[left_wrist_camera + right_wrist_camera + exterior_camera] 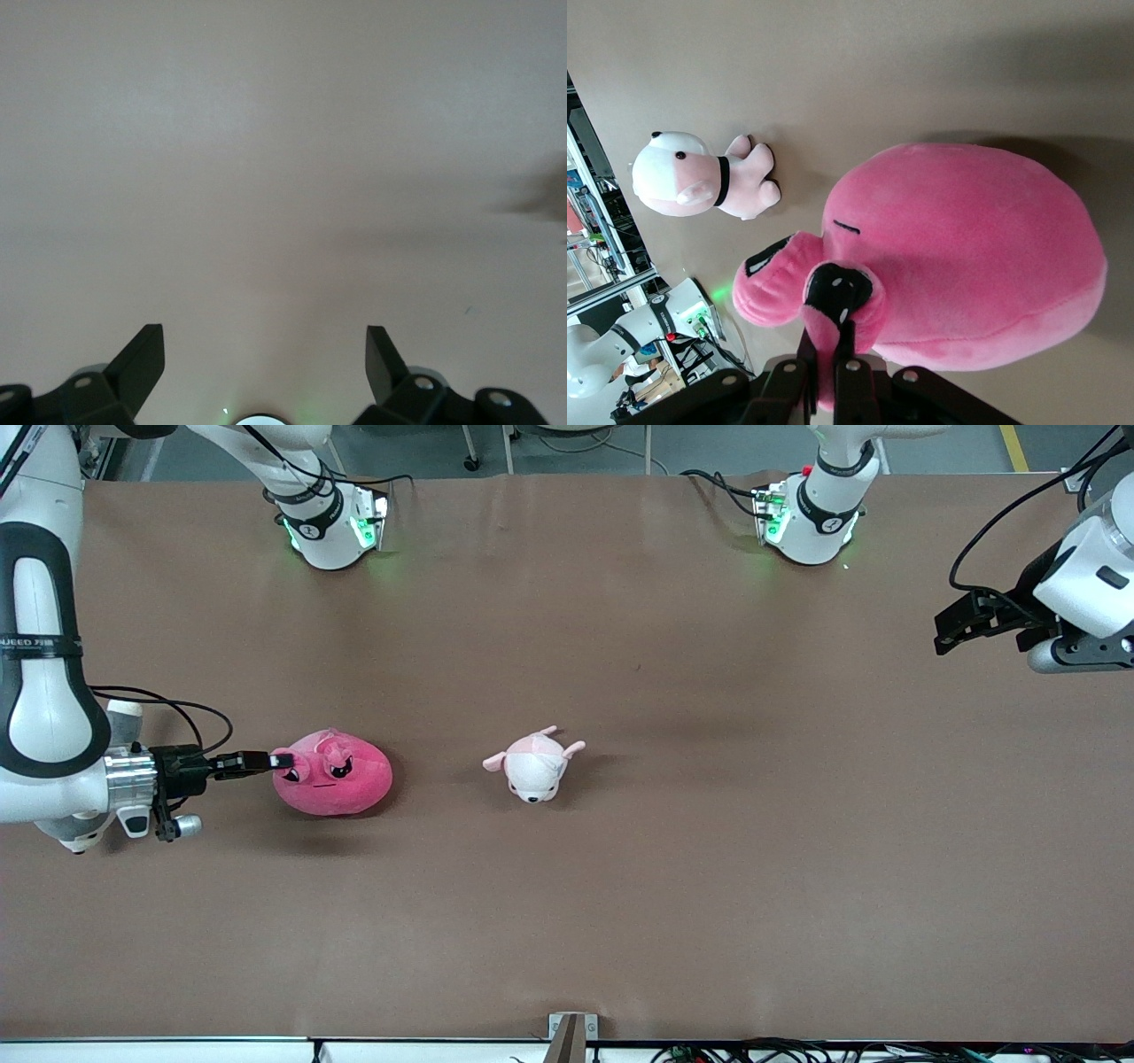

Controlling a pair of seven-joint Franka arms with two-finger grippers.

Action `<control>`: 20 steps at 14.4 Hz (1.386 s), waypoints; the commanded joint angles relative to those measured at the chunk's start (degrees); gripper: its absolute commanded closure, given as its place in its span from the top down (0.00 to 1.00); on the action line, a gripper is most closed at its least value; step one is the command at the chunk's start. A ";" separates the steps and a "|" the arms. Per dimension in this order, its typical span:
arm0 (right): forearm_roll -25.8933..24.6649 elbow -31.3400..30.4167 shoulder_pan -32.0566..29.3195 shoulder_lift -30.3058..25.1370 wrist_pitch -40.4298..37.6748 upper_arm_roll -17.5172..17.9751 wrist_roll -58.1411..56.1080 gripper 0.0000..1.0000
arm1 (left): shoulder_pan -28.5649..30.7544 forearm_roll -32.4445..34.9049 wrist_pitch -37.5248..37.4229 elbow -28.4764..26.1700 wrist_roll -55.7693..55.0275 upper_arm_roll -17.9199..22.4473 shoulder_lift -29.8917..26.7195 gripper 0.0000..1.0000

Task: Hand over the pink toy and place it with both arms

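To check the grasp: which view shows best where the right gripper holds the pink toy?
The right wrist view: the right gripper pinches an ear flap of the pink toy. The front view shows this smaller; the left wrist view shows neither.

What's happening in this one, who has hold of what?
The right gripper is shut on an ear flap of the pink toy, which sits at the right arm's end of the table. The left gripper waits open over the bare table at the left arm's end, holding nothing. A smaller pale pink-and-white plush lies untouched beside the pink toy, toward the middle. No handover yet.
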 commanded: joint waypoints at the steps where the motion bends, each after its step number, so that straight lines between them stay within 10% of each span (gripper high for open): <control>1: 2.02 0.36 -1.36 0.72 -1.02 1.01 -0.10 0.02 | -0.03 -0.53 0.92 -1.99 1.64 0.58 -1.73 1.00; 7: 2.03 0.45 -1.71 1.69 -0.23 0.93 -0.27 0.07 | 0.23 -0.70 0.57 -1.99 4.53 0.67 -1.65 1.00; 8: 1.94 0.80 -1.71 1.78 -0.23 0.84 -0.10 0.31 | 0.06 -0.71 0.57 -1.99 4.46 0.67 -1.47 1.00; 9: 1.94 1.23 -1.89 1.78 -0.14 0.84 0.95 0.91 | 0.15 -0.71 0.48 -1.99 4.54 0.58 -1.56 1.00; 10: 2.03 2.02 -2.76 1.78 -0.23 0.84 1.83 1.00 | 0.06 -0.53 0.40 -1.81 4.63 0.58 -1.73 1.00; 20: -15.00 12.05 -2.68 -7.88 -1.19 1.19 12.91 1.00 | 0.15 0.35 -0.48 -1.90 3.49 -0.21 -2.61 1.00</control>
